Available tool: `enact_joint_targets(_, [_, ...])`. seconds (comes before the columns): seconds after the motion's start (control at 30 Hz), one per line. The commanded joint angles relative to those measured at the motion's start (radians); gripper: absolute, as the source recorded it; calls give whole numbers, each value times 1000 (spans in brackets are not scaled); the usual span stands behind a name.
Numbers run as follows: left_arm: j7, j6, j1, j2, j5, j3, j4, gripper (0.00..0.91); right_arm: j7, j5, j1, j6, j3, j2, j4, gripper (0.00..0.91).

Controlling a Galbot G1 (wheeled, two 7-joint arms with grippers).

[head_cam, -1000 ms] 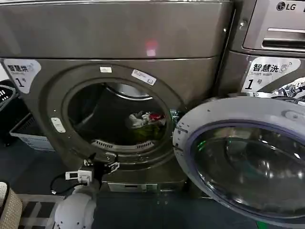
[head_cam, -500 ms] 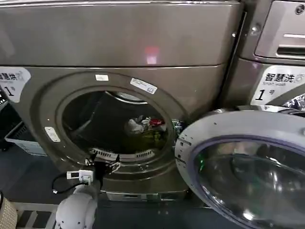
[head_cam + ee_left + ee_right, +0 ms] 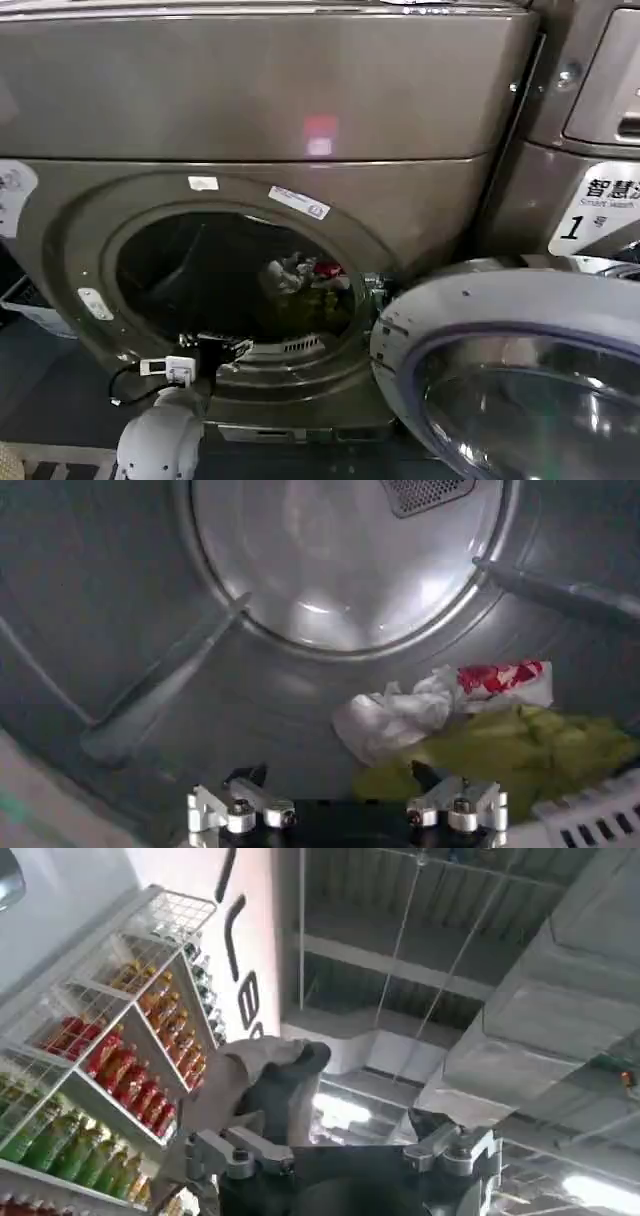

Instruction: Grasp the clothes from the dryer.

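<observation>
At the dryer's mouth, the left gripper, jaws spread and empty, faces the clothes; next it must reach deeper, then clamp.

Dryer: bronze-grey body, bare steel drum, white label stickers above the porthole. Clothes: white piece, yellow-green piece, red-and-white patterned piece. Open door: pale grey rim, dark glass. Left pincer: black body, silver finger links. Right pincer: black and silver.
</observation>
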Motion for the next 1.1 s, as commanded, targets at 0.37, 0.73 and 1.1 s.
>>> enact_joint_targets(0.37, [6,47,-159,-21,70,44,159,907,-2,-5,3,3,-7,4,-1,907])
enact_joint_targets(0.73, [413,-52,-259,-9,618,36,307,907,-6,-5,11,2,-15,2,0,907])
enact_joint_targets(1.1, [880,-383,-291,8,862,-55,283,907,-7,-5,4,8,-10,1,-6,907])
